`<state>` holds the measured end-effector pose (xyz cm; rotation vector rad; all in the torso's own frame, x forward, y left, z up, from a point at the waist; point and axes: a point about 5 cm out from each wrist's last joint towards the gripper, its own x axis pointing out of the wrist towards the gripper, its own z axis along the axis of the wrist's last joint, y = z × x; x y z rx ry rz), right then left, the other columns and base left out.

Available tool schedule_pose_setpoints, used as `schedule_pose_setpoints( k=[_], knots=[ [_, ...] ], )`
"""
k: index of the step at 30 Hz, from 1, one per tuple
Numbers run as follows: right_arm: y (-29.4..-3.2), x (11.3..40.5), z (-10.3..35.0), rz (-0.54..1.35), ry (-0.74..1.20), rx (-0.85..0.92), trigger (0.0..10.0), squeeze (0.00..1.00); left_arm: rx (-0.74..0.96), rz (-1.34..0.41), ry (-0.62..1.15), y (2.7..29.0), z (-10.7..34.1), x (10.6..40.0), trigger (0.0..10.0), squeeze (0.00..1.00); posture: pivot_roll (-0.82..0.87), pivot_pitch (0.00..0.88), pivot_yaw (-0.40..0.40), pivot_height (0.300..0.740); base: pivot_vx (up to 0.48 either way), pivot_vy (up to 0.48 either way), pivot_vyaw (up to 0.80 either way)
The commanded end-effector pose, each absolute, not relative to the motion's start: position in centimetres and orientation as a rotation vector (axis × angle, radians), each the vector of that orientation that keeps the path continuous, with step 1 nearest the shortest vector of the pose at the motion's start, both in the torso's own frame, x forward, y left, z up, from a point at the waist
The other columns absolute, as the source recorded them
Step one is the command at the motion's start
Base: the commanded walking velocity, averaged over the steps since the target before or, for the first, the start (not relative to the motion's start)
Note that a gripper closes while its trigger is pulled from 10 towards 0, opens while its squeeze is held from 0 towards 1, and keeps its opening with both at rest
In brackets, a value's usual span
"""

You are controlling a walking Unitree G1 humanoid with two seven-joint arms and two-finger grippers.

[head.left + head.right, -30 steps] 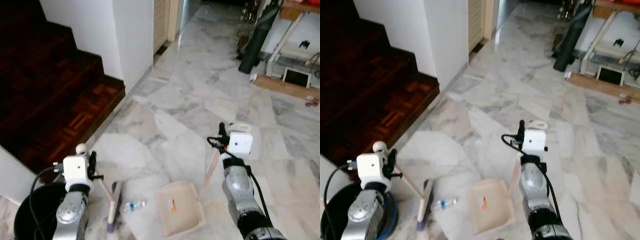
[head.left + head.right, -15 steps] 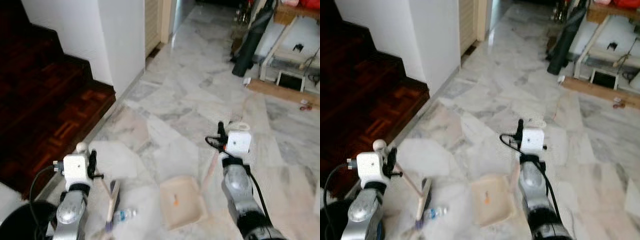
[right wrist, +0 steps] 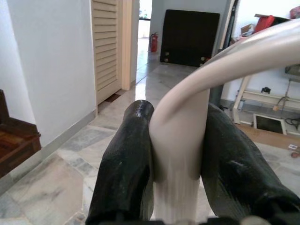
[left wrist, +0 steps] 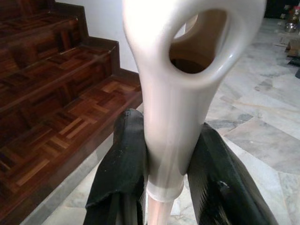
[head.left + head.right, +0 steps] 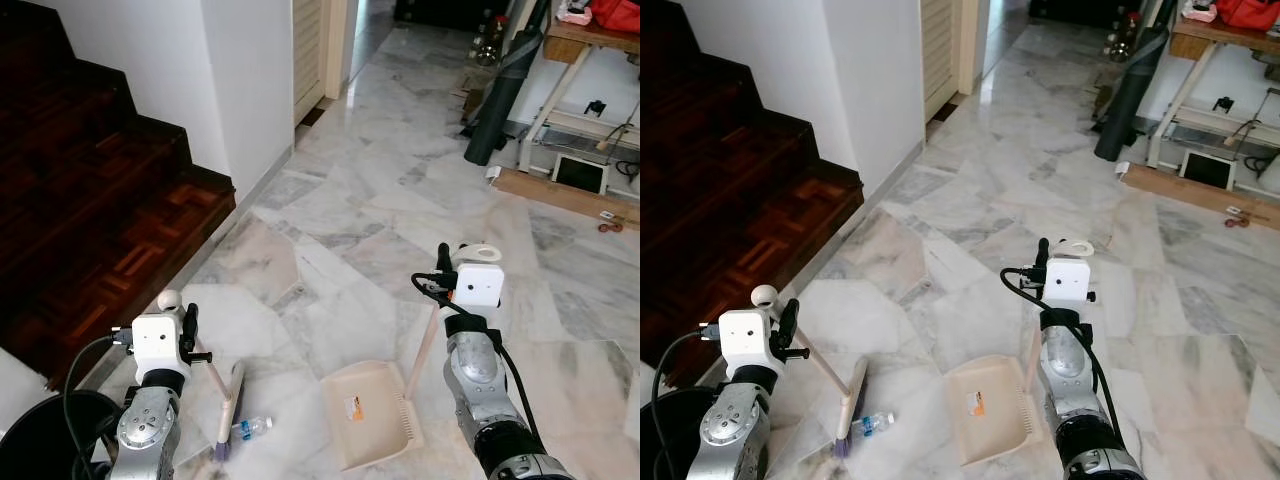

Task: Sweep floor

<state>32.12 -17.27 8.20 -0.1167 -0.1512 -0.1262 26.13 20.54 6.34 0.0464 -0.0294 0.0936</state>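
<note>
My left gripper (image 4: 164,159) is shut on the white handle (image 4: 180,89) of a small broom (image 5: 226,400), whose brush head rests on the marble floor near my left arm. My right gripper (image 3: 176,154) is shut on the cream handle (image 3: 187,117) of a dustpan (image 5: 368,413). The dustpan lies flat on the floor between my arms with a small orange sticker (image 5: 353,404) inside. A clear plastic bottle (image 5: 250,427) lies on the floor beside the brush bristles, left of the pan.
Dark wooden stairs (image 5: 90,220) rise on the left beside a white wall (image 5: 245,70). A black bin (image 5: 45,435) stands at my lower left. Far right are a rolled dark mat (image 5: 500,85), a white table frame (image 5: 575,70) and a wooden plank (image 5: 565,195).
The whole scene has shifted only slightly. The dustpan now lies a little further right of the bottle and broom head. Both grips hold as before.
</note>
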Motion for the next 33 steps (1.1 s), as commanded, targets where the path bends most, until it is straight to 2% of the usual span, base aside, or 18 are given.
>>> schedule_pose_setpoints(
  k=[1,15,33],
  knots=[
    [-17.39,32.62,9.07,-0.134,-0.180,-0.105,10.0,0.00,0.045,0.095,-0.025,20.65,6.33,26.06,10.0,0.00,0.11,0.094,-0.046,0.740,0.000,0.480,0.00],
    [-17.44,32.59,9.04,-0.135,-0.181,-0.112,10.0,0.00,0.050,0.093,-0.022,20.65,6.32,26.09,10.0,0.00,0.11,0.102,-0.043,0.740,0.000,0.474,0.00],
    [-17.43,32.55,8.89,-0.142,-0.172,-0.114,10.0,0.00,0.059,0.088,-0.022,20.65,6.47,26.14,10.0,0.00,0.11,0.121,-0.042,0.740,0.000,0.000,0.00]
  ],
)
